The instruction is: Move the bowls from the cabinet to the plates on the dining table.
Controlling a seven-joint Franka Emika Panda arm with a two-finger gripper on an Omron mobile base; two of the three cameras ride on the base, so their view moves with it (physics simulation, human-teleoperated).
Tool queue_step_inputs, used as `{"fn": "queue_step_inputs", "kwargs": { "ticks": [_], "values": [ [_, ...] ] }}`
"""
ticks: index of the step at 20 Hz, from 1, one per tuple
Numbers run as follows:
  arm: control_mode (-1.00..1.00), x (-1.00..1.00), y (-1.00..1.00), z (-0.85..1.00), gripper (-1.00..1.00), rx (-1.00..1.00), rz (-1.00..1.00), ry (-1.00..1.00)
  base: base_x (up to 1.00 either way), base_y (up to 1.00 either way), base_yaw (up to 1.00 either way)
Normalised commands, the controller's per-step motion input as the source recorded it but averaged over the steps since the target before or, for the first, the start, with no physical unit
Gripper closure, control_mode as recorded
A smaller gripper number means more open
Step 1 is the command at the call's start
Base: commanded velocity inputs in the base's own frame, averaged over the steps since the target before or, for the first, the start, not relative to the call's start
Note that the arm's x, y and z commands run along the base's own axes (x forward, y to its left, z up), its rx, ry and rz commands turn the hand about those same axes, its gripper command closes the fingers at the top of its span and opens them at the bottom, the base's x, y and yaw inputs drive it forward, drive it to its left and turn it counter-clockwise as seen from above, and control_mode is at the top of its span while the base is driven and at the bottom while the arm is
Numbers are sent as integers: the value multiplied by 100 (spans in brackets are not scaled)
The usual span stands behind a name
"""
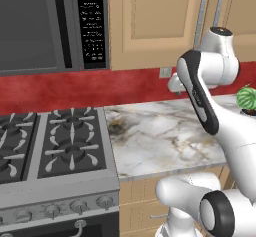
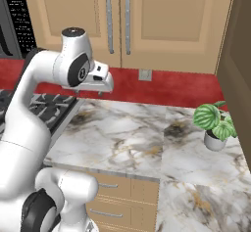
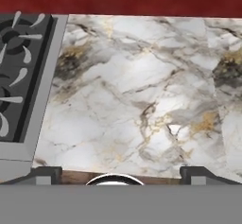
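Hovering above the counter (image 2: 122, 138) with the gripper (image 3: 124, 175) spread wide and gripping nothing, near the counter's end that is meeting the stove (image 1: 55, 141). Hanging on the wall above the counter with both doors shut, the cabinet (image 2: 117, 20), its grey handles (image 2: 110, 20) side by side. Standing at the counter's right end, a potted plant (image 2: 214, 123).

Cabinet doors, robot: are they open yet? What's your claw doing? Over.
Claw open, empty, over the marble counter. Cabinet doors shut, bowls hidden. Potted plant off to the side, not in the way.
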Motion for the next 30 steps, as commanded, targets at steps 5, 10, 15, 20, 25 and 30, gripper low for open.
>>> {"fn": "queue_step_inputs", "kwargs": {
  "ticks": [5, 10, 15, 20, 25, 30],
  "values": [
    [-100, -16, -12, 19, -100, 0, 0, -23, 0, 0, 0],
    [-100, 0, -18, 6, -100, -1, 0, -37, 0, 0, 0],
    [-100, 8, -13, 22, -100, -1, 0, -27, 0, 0, 0],
    [-100, 4, -19, 49, -100, 0, 0, 0, 0, 0, 0],
    [-100, 22, -14, 45, -100, 0, 0, 0, 0, 0, 0],
    [-100, 33, -4, 40, -100, 0, 0, 4, 0, 0, 0]
  ]
}}
